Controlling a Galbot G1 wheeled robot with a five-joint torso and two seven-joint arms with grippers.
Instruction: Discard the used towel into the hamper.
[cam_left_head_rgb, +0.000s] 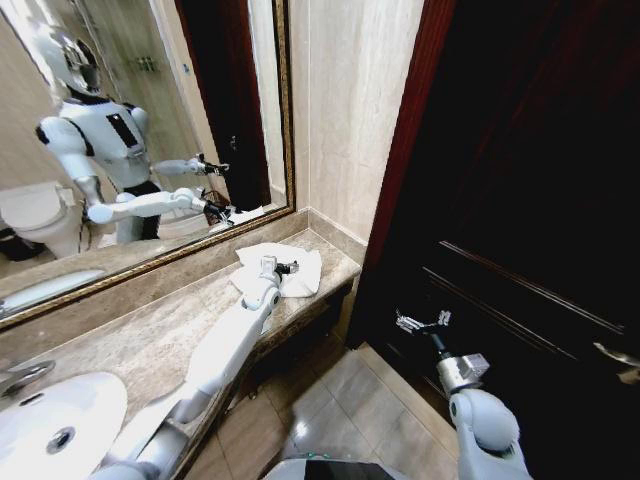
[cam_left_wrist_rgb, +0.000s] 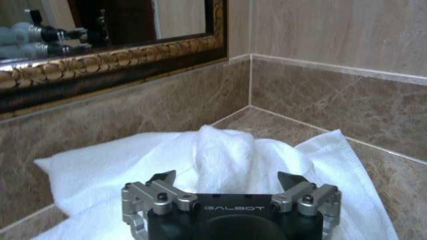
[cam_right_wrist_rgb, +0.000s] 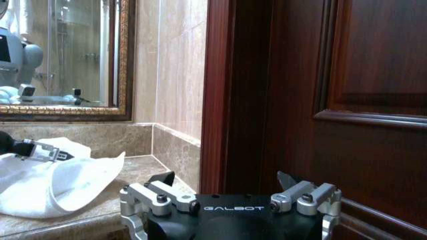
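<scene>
Mottled brown marble forms the vanity counter of a hotel-style bathroom, and the far corner of that slab, under the gilt-framed wall mirror, is where the work sits. Left gripper: its two dark fingers stand wide apart, with nothing between them, poised just above the crumpled white terry towel; in the left wrist view the fingertips frame a raised fold at the towel's middle, a likely choice because a bunched ridge gives the jaws more cloth to close on than a flat layer would. The towel lies spread loosely against the corner where the marble backsplash meets the side wall, one edge close to the counter's front lip. Right gripper: also spread open and empty, held out low in front of the dark red-brown wooden door, well apart from the counter, apparently parked so that it leaves the left arm's path free. From the right wrist view the towel appears to lie on top of the counter, with the left gripper resting over it. A white oval washbasin is set into the near end of the counter. Judged stage: approach to the grasp, with lifting and carrying not yet begun. No wicker hamper can be made out on the tiled floor.
</scene>
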